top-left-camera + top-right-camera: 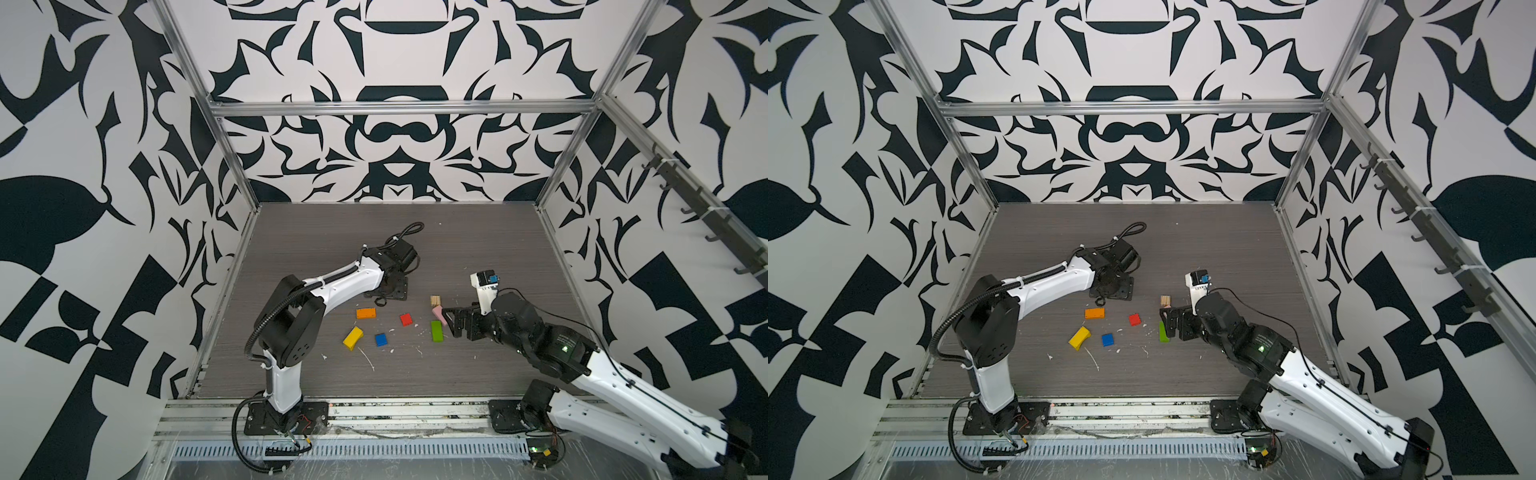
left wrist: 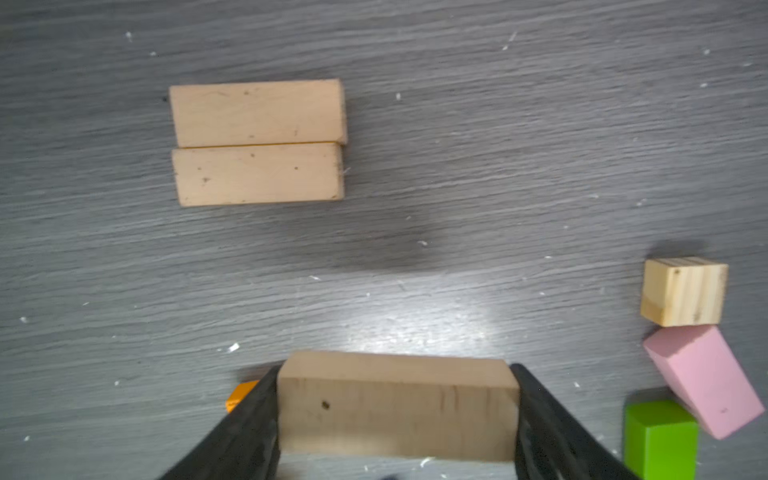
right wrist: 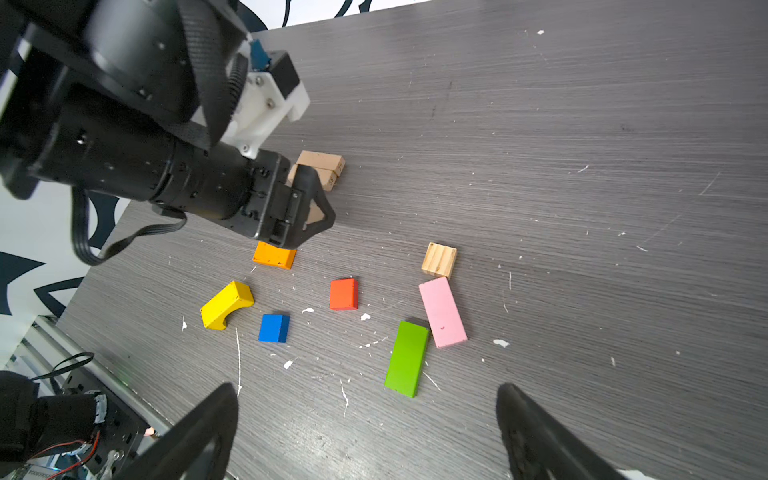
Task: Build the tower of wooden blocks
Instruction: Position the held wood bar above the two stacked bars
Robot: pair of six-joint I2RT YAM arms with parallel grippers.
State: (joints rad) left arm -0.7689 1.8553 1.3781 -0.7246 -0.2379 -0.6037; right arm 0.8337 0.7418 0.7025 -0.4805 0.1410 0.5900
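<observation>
If the left gripper [image 2: 395, 374] comes down crooked, the tan plank [image 2: 397, 415] it grips by both ends could bump the pair of tan planks [image 2: 257, 166] and push them apart. That pair lies flat, side by side and touching, on the tabletop [image 2: 540, 124] in the upper left of the left wrist view. It looks like the start of the tower. The held plank could also slip, since only its ends are pinched.

The right gripper [image 3: 368, 390] is spread wide and holds nothing. It is near the green block [image 3: 406, 358] and pink block [image 3: 442, 311], so a careless push could knock them and the tan cube [image 3: 439, 259] about.

In both top views the left arm [image 1: 332, 282] bends at the elbow and reaches up to the middle, wrist tipped down. The right arm [image 1: 582, 361] stretches low from the lower right, with its gripper pointing left.
</observation>
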